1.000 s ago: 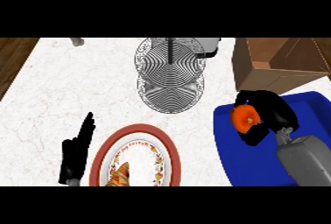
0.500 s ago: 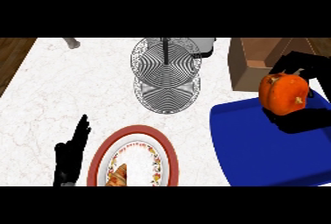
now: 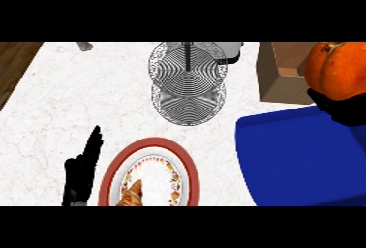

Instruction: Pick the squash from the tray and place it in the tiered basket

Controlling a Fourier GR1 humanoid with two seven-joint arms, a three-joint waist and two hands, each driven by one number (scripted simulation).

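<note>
The orange squash (image 3: 337,68) is high at the view's right edge, lifted above the blue tray (image 3: 300,160). My right hand (image 3: 346,107) shows as a black shape under the squash, curled round its lower side; most of the hand is cut off by the edge. The tiered wire basket (image 3: 188,82) stands at the top middle, left of the squash and apart from it. My left hand (image 3: 82,169) rests open on the counter at the lower left, fingers pointing up.
A red-rimmed plate (image 3: 118,167) with a pastry (image 3: 132,193) lies between my left hand and the tray. A brown box (image 3: 286,72) stands right of the basket, behind the squash. A small grey object (image 3: 85,46) sits at the top left.
My right hand has risen with the squash off the tray, up and to the right toward the view's edge. The left hand has stayed put.
</note>
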